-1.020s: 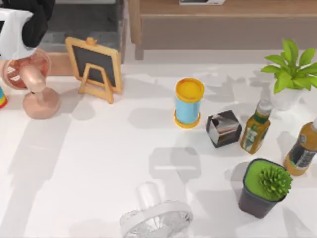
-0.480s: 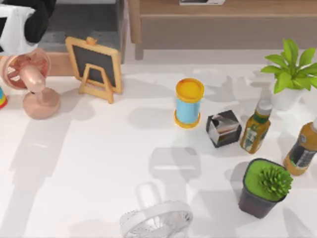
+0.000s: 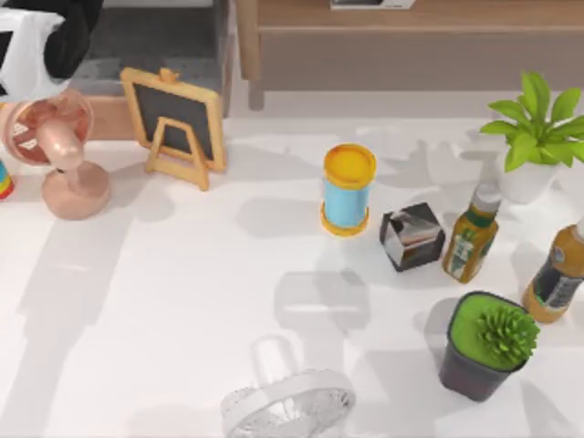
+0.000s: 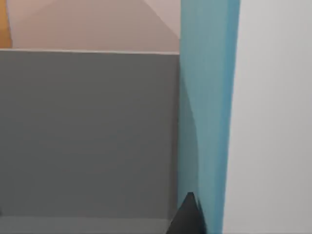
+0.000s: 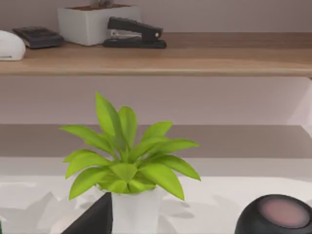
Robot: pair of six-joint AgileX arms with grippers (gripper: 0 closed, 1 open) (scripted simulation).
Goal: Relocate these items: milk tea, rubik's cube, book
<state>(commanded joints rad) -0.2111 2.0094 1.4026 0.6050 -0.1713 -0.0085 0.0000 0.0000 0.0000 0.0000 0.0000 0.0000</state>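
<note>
White surface (image 3: 182, 301) spreads across the top view, crowded along its right side: a yellow-lidded blue canister (image 3: 348, 190) stands near the middle, a dark shiny grey cube (image 3: 412, 236) just beside it, then two bottles (image 3: 471, 234), a black pot with a green succulent (image 3: 484, 345) and a leafy plant in a white pot (image 3: 532, 137). Over on the left, a pink desk fan (image 3: 57, 155) and a small chalkboard easel (image 3: 175, 123) stand near the back edge, and a white fan (image 3: 287, 401) sits at the front edge. Up in the top-left corner the left arm (image 3: 46, 41) hangs over the pink fan; I cannot tell how its claw stands. Its wrist camera gives what the overhead cannot: a grey panel (image 4: 87, 131) and a blue upright strip (image 4: 207, 107) close in, with a dark tip at the frame's edge. The right wrist camera looks across at the leafy plant (image 5: 129, 158) and, behind it, a wooden shelf (image 5: 195, 61) carrying a stapler (image 5: 134, 33). Milk tea, rubik's cube, book: I cannot tell where they are.
</note>
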